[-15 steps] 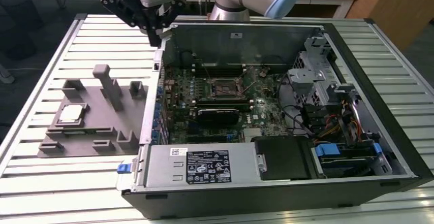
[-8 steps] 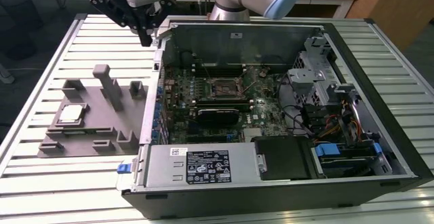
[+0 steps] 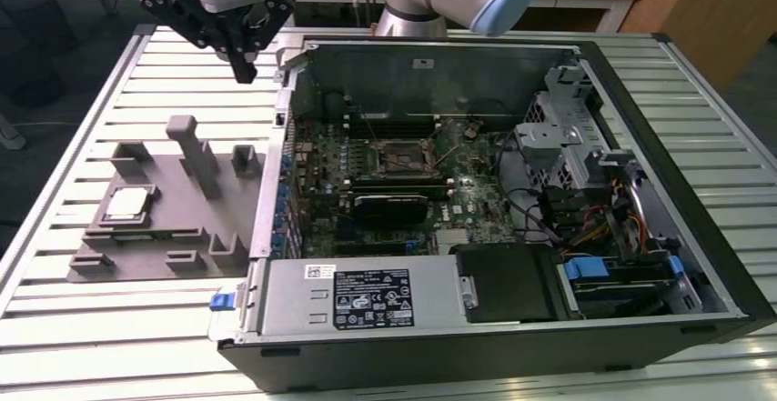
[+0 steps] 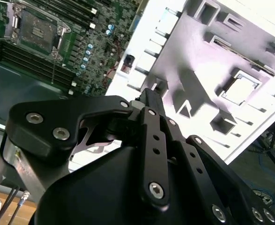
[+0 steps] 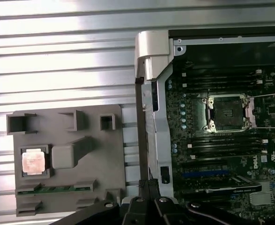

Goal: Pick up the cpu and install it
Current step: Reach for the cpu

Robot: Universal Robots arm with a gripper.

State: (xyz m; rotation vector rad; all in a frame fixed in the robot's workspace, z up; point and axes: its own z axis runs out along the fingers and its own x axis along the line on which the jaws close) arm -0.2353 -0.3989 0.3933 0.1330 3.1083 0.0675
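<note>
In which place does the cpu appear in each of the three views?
Exterior view: the cpu sits in the grey fixture plate, to the exterior view's left of the case.
First wrist view: cpu in a square recess of that plate.
Second wrist view: cpu in the same recess.
Shared landmark: the black socket inside the case.

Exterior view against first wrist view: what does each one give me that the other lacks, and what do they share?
Exterior view: the arm's blue-capped joint, the power supply and the drive cage. First wrist view: a green strip lying in a slot of the grey fixture plate. Shared: the cpu seated in that plate, the open socket, and the tool, shut, apart from the cpu.
</note>
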